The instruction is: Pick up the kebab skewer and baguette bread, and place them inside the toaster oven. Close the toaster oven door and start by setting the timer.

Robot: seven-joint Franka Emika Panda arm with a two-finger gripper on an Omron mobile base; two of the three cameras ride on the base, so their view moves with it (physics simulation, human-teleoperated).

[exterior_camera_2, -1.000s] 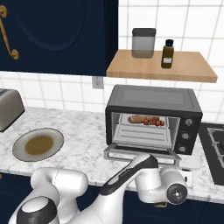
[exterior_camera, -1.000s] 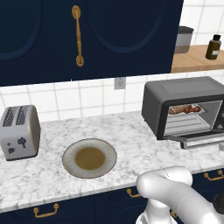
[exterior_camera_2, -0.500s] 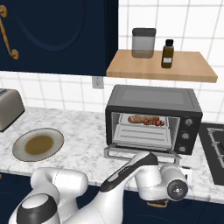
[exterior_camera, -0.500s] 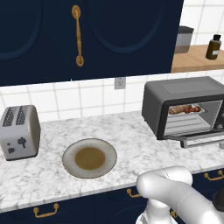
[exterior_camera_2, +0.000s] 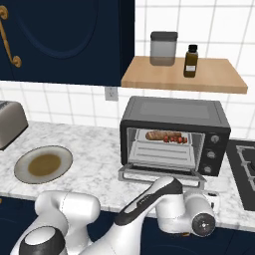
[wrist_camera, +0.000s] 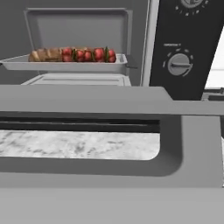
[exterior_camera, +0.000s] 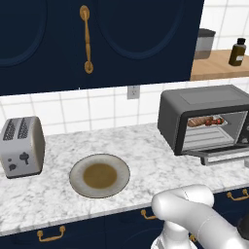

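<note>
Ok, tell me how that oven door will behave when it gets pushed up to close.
The door hangs open, flat out from the oven, so it probably swings stiffly on a bottom hinge rather than sliding. Its handle is a wide rigid bar, likely easy to lift from underneath. The oven looks bulky, so it should stay put, though a hard shove might shift it on the smooth counter.

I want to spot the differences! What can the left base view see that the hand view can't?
The left base view alone has the toaster, the plate, the cabinet handle, and the jar and bottle on the shelf. The hand view alone shows the oven's knob up close and the door handle right in front. Both share the open oven, with the skewer and bread on its rack.
</note>
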